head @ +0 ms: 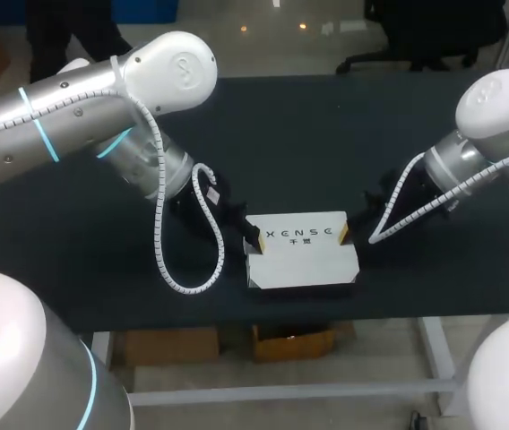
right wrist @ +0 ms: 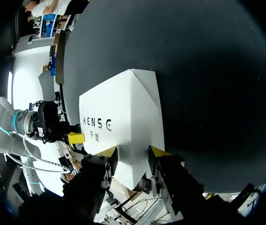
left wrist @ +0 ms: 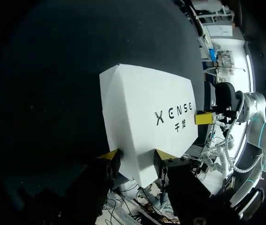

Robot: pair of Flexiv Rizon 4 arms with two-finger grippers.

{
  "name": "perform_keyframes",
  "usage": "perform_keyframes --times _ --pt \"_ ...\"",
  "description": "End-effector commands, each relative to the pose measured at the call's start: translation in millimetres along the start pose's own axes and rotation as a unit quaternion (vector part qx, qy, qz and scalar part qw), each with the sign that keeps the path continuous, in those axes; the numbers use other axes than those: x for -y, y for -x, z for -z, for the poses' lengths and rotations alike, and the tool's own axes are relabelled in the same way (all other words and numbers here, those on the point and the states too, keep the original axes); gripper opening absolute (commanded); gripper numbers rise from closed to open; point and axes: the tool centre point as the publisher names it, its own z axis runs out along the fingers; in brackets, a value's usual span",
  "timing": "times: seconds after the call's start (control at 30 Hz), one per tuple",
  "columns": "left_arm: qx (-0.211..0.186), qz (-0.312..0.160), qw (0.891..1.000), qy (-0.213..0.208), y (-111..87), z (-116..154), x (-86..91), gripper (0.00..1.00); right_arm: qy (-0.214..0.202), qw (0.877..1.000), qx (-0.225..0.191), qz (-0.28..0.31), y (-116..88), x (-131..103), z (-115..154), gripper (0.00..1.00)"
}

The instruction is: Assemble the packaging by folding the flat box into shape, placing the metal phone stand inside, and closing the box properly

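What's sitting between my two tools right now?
Only the box, end to end, in the head view. The wrist views show the left tool and right tool each clamped on one end.

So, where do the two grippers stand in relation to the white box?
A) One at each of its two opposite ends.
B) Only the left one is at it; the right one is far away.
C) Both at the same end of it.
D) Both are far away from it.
A: in the head view the left gripper is at the left end of the white box and the right gripper is at its right end.
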Motion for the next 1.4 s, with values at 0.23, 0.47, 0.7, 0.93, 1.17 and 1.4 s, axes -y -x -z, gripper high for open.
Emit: perform_keyframes --times 0.23,0.47,0.7,0.93,1.17,1.4 --pt "-0.008 0.024 1.0 0.012 -4.1 2 3.7 0.45 0.003 1.0 0.003 -0.003 -5 2 0 0.4" --pt "-0.006 0.042 0.999 0.021 -6.6 5 4.0 0.45 0.001 1.0 0.003 -0.003 -6 2 1 0.4" --pt "0.0 0.058 0.998 0.03 -10.4 7 4.8 0.45 0.001 1.0 0.005 -0.006 -8 3 3 0.4" --pt "0.007 0.072 0.997 0.039 -13.4 7 6.4 0.45 0.002 1.0 0.009 -0.012 -10 3 7 0.4" --pt "0.01 0.081 0.996 0.042 -15.6 9 6.5 0.44 -0.003 1.0 0.007 -0.018 -12 2 10 0.39" --pt "0.003 0.084 0.995 0.049 -18.0 12 5.8 0.43 -0.008 1.0 0.007 -0.024 -13 -1 11 0.39"
